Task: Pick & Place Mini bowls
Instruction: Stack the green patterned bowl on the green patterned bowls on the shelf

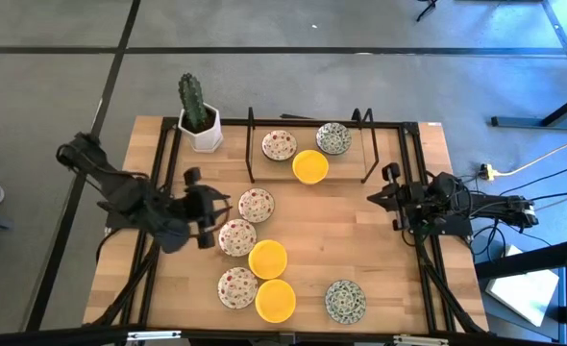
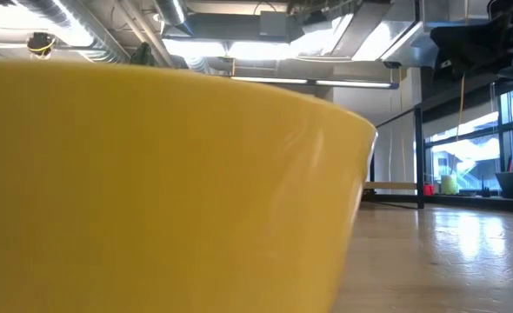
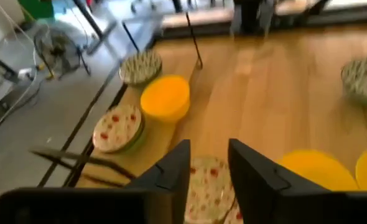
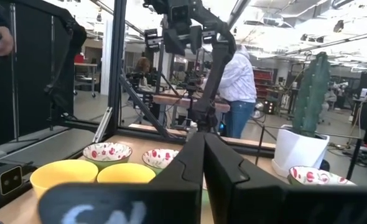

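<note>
Several mini bowls lie on the wooden table [image 1: 380,250]. A floral one [image 1: 279,145], a grey-green one [image 1: 333,137] and a yellow one [image 1: 309,165] sit at the far side. Two floral bowls [image 1: 256,204] [image 1: 235,236] sit mid-left. Yellow bowls [image 1: 267,258] [image 1: 275,300], a floral one [image 1: 236,286] and a grey-green one [image 1: 345,301] sit near the front. My left gripper [image 1: 212,217] [image 3: 208,168] is open, raised over the mid-left floral bowls, with one [image 3: 205,186] showing between its fingers. My right gripper [image 1: 380,198] [image 4: 203,163] is shut and holds nothing, at the right edge.
A cactus in a white square pot [image 1: 200,125] stands at the far left corner. A black wire frame [image 1: 251,144] rises around the far bowls. A yellow bowl [image 2: 152,191] fills the low view. A person [image 4: 238,78] stands in the room beyond the table.
</note>
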You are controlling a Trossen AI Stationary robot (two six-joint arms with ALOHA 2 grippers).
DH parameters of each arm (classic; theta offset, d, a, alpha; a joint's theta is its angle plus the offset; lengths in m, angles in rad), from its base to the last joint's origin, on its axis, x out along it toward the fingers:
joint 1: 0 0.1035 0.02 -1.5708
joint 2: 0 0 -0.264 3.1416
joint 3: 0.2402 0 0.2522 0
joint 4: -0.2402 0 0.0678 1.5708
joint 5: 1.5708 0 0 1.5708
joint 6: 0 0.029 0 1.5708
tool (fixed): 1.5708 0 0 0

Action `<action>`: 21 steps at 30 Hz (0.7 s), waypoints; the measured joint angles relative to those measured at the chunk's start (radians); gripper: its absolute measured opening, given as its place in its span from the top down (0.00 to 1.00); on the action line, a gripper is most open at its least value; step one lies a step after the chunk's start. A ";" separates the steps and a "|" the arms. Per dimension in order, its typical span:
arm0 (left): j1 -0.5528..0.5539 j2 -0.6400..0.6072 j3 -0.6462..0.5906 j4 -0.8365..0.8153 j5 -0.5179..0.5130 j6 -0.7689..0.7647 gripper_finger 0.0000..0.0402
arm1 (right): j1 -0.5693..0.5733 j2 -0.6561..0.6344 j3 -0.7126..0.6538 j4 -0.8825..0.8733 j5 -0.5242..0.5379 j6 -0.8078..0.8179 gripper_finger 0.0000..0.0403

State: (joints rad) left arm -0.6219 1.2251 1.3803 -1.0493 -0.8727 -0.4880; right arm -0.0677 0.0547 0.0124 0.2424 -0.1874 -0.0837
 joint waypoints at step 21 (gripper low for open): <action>0.095 0.434 0.065 -0.224 0.608 0.010 0.54 | 0.000 0.000 0.000 -0.010 -0.001 0.020 0.97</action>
State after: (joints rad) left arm -0.5269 1.6587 1.4454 -1.2729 -0.2648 -0.4781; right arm -0.0677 0.0549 0.0124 0.2329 -0.1886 -0.0639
